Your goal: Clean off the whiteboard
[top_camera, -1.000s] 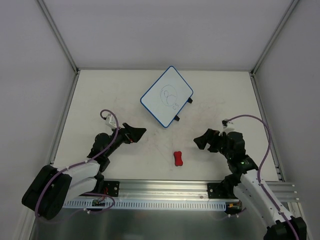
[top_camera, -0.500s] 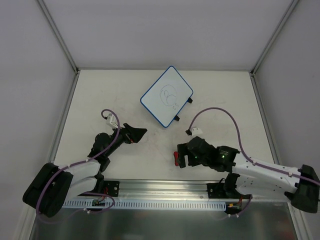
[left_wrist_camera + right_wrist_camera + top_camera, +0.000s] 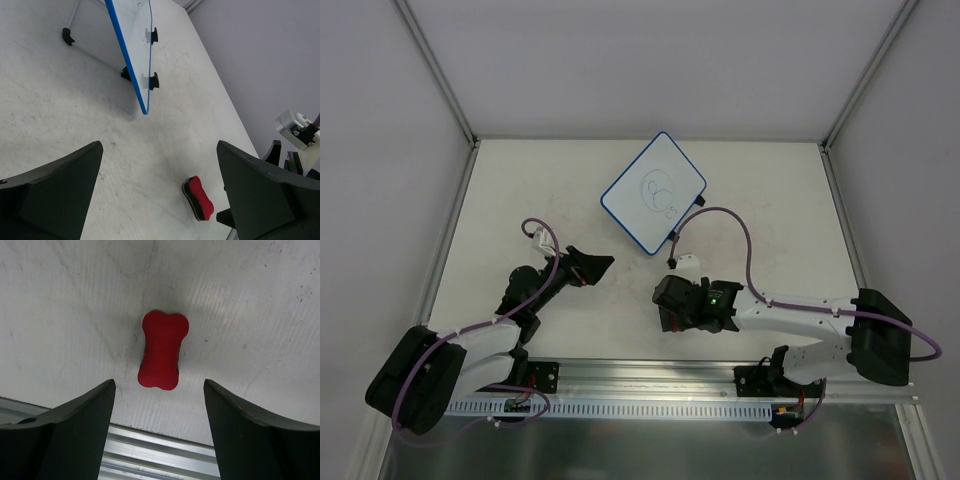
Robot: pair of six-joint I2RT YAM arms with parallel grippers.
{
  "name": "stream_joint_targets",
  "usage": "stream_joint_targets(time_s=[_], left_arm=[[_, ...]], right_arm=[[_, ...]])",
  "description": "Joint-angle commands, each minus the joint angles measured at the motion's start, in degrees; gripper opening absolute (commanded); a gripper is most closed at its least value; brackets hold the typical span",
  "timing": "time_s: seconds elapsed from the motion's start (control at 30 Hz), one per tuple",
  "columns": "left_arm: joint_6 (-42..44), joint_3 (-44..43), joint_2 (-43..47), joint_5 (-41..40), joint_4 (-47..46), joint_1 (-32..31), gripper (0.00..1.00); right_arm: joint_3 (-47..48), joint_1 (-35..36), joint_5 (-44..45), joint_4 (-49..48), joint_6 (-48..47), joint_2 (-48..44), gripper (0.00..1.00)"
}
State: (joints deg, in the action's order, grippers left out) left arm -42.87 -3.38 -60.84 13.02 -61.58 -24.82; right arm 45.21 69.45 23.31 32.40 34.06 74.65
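The metal rail [image 3: 650, 375] runs the full width of the bench [image 3: 520, 190] along its near edge. In the right wrist view it lies close beside the red eraser [image 3: 162, 350], so there is little room on that side. The right jaws hang low over the eraser near the middle of the near edge. They are spread wide, one finger on each side of it, with bare bench showing in both gaps, and they touch nothing. The left jaws are also released and empty. They sit left of centre, pointing toward the middle of the bench, well apart from the right jaws.

Beyond both lies open surface up to the whiteboard [image 3: 653, 192]. It rests near the middle of the far edge, turned cornerwise, with its black tabs [image 3: 673, 238] toward the near right corner. There is free bench on either side of it, out to the left and right edges.

The top view hides the eraser under the right wrist but shows faint scribbles on the board. The left wrist view shows the eraser's dark lower layer and the board's blue rim from the side.
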Motion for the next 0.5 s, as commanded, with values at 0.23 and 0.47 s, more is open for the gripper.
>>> stream_joint_targets(time_s=[0.23,0.47], left_arm=[[0.6,0.3,1.3,0.5,-4.5,-0.5,0.99],[0.5,0.2,1.2,0.5,-4.6,-0.5,0.99]], right_arm=[[5.0,-2.3,-2.2,-0.7,0.4,7.9,0.73],[4.7,-4.8,-5.5,-2.0,-1.8,9.4,0.65]])
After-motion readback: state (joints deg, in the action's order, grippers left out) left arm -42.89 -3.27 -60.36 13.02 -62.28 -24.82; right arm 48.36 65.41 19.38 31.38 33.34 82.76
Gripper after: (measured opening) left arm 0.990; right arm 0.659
